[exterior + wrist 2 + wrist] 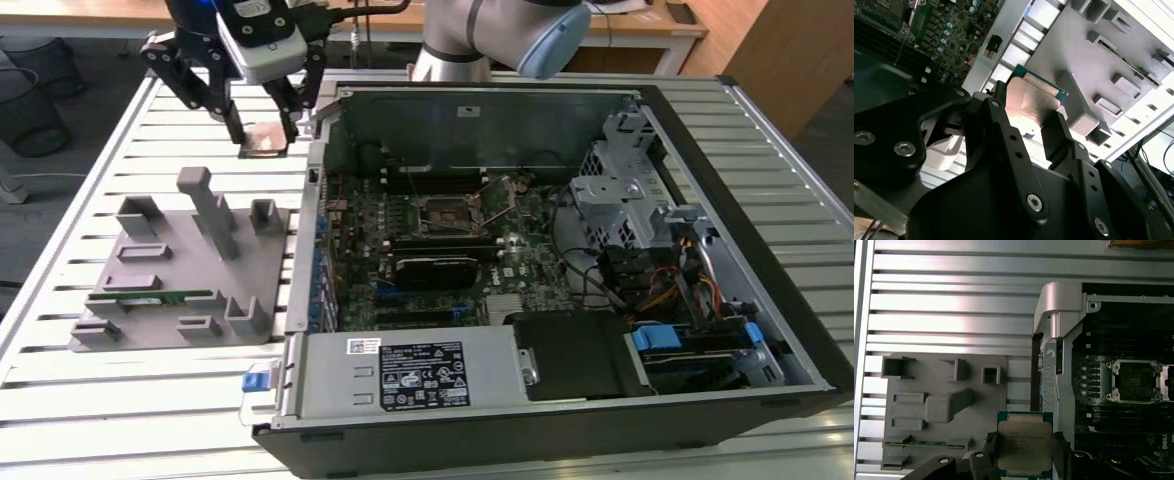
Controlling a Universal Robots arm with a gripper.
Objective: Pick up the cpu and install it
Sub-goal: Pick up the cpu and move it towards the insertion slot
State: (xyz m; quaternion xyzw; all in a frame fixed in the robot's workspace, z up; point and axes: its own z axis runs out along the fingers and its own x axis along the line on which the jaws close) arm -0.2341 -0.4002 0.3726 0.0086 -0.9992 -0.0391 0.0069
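Exterior view: the gripper (266,133) is hanging over the slatted table (120,400), at the far end of the gap between the grey holder plate (174,280) and the open computer case (761,230). It is clamping the cpu (267,140) by two opposite edges and holding it roughly flat, clear of the table.

First wrist view: the cpu (1024,442) is showing its silver top plate and green rim, with black fingers (990,449) pressing in from either side. It is sitting over the edge of the holder plate (944,385), just beside the case wall. The socket (1134,382) on the motherboard is lying well apart from it. A green memory stick (924,443) is resting in a holder slot.

Second wrist view: the cpu (1031,97) is catching light between the fingers.
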